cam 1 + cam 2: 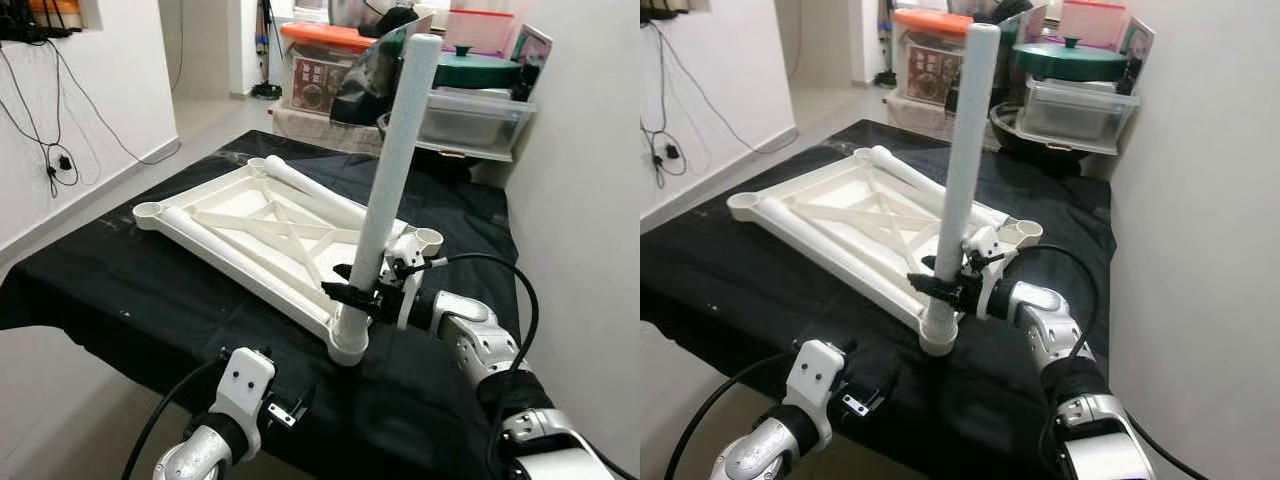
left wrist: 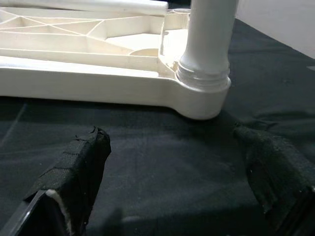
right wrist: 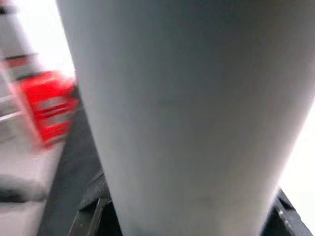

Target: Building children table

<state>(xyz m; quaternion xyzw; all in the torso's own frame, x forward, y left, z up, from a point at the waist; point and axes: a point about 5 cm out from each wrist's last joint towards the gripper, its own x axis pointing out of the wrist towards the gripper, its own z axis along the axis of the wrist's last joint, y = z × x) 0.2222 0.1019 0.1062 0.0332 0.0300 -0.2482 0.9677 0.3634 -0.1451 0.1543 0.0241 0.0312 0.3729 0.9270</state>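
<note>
A white plastic table top (image 1: 255, 235) lies upside down on the black-covered table (image 1: 120, 290). Two white legs lie loose on it, one along the near side (image 1: 230, 258) and one at the far side (image 1: 310, 190). A third white leg (image 1: 392, 170) stands upright in the near right corner socket (image 1: 348, 345), leaning slightly. My right gripper (image 1: 352, 293) is shut on this upright leg low down, just above the socket. My left gripper (image 2: 182, 172) is open, low at the table's front edge, its fingers (image 2: 81, 167) pointing at the socket (image 2: 204, 93) a short way off.
Plastic storage boxes (image 1: 330, 70) and a green-lidded pot (image 1: 475, 70) are stacked behind the table. A white wall (image 1: 590, 200) runs close along the right side. Floor (image 1: 80, 200) and a wall with cables lie to the left.
</note>
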